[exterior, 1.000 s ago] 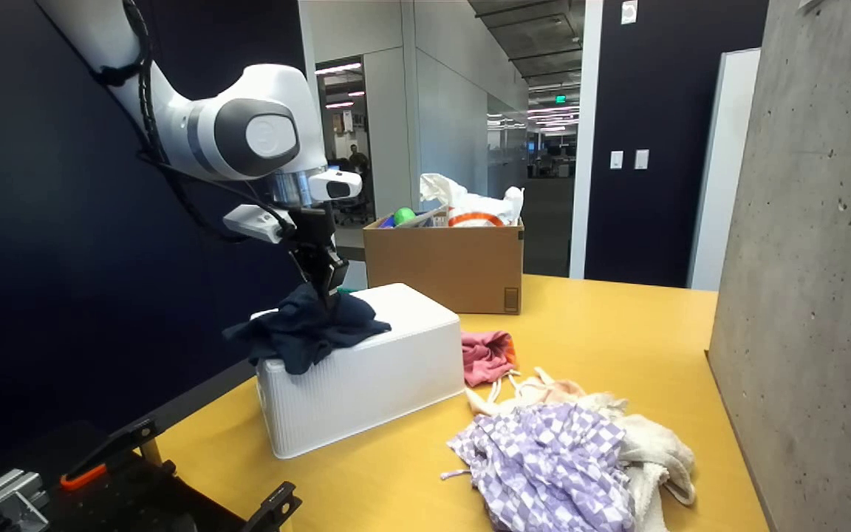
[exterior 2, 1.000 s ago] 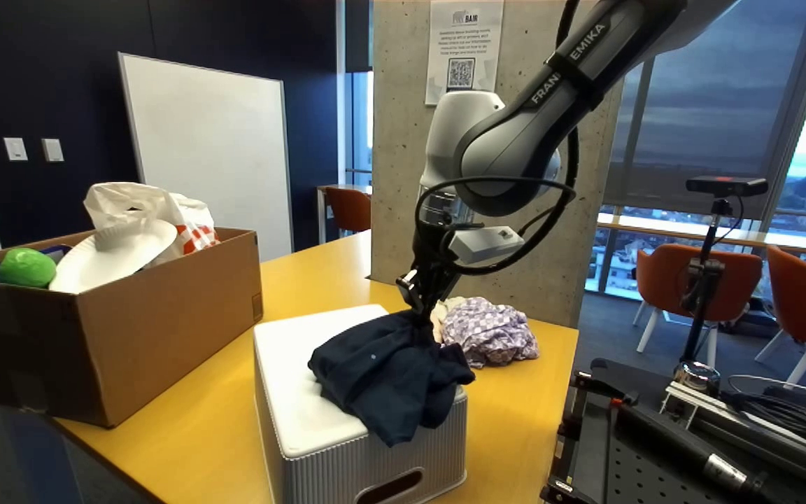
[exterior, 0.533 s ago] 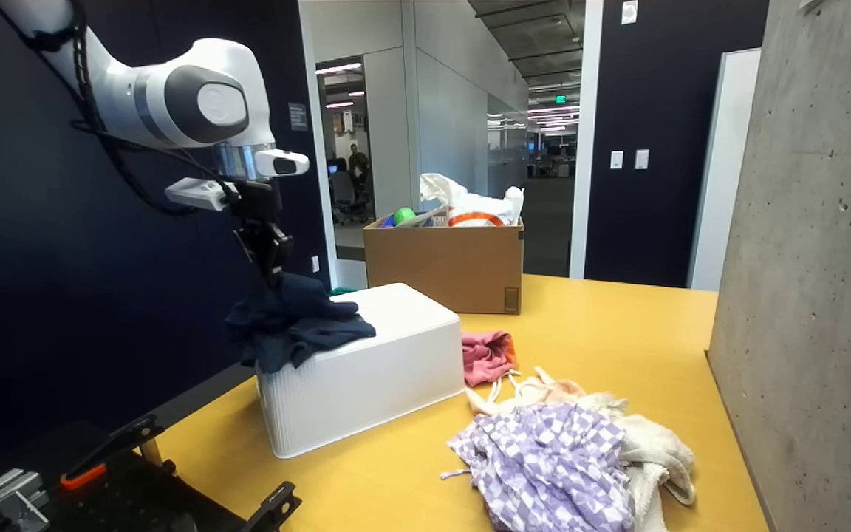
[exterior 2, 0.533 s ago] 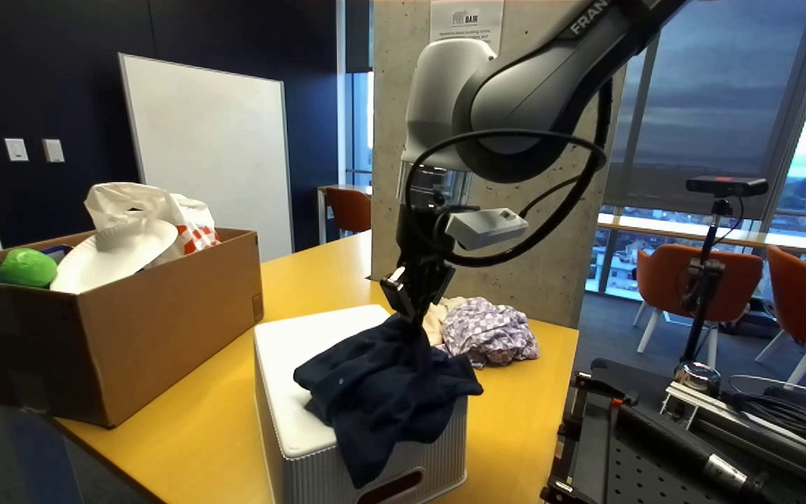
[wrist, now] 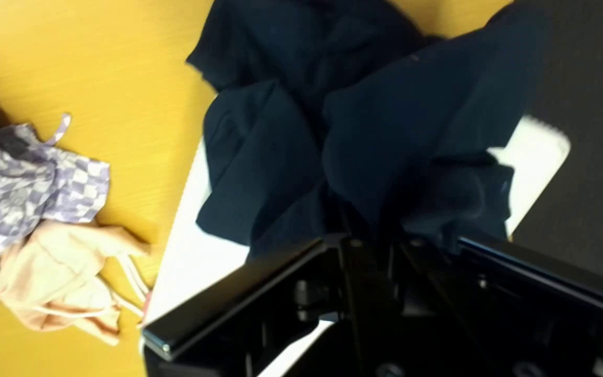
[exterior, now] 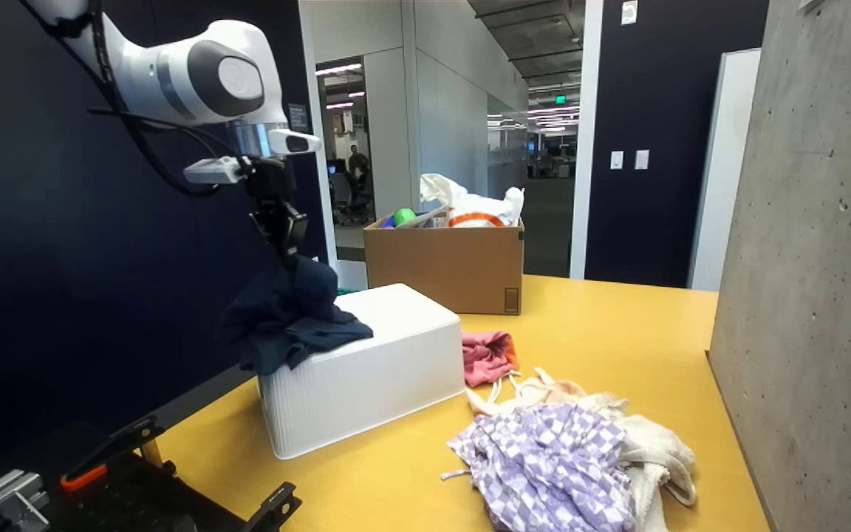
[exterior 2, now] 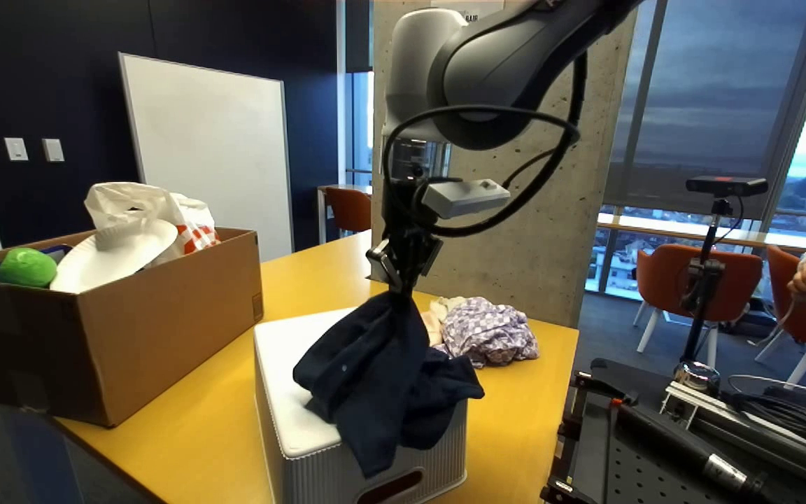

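A dark navy cloth (exterior: pixel 300 310) hangs from my gripper (exterior: pixel 290 258). The gripper's fingers are closed on the upper part of the cloth, which is pulled up into a peak, as seen in both exterior views (exterior 2: pixel 401 288). The lower folds of the cloth (exterior 2: pixel 382 385) rest on the upturned white ribbed box (exterior 2: pixel 305 399) and droop over its edge. In the wrist view the cloth (wrist: pixel 385 120) spreads out beyond the fingertips (wrist: pixel 380 243) and covers much of the white box (wrist: pixel 197 262). The pinched cloth between the fingers is mostly dark and hard to make out.
A cardboard box (exterior: pixel 444 270) with a white bag, paper plate and green ball stands behind the white box. A purple checkered cloth (exterior: pixel 551 465), a cream cloth (exterior: pixel 658 451) and a pink cloth (exterior: pixel 486 358) lie on the yellow table (exterior: pixel 603 332). A concrete pillar (exterior: pixel 802 295) borders the table.
The gripper has risen, drawing the held part of the navy cloth up into a taller peak. The cloth has shifted toward the white box's near end in an exterior view. Other things stay put.
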Motion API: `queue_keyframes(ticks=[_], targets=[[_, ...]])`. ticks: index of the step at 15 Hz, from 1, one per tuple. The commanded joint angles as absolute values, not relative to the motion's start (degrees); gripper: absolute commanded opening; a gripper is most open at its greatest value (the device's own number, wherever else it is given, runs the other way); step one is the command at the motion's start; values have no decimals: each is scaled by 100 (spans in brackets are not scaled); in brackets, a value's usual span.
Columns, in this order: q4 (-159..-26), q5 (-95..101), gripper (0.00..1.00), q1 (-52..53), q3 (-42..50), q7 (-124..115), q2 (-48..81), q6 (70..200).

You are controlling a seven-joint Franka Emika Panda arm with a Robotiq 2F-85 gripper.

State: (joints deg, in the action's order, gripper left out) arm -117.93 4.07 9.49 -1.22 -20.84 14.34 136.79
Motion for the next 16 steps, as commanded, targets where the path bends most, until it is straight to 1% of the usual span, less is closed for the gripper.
queue_keyframes(ticks=[1, 5, 12, 16], targets=[[-10756, 688, 2, 647, 219, -2081, 1847, 13186], [-10445, 664, 2, 245, 564, -2001, 1751, 13023], [-10666, 948, 2, -269, 1086, -2081, 1036, 13027], [-10345, 1029, 2, -329, 1056, -2195, 1337, 12971]])
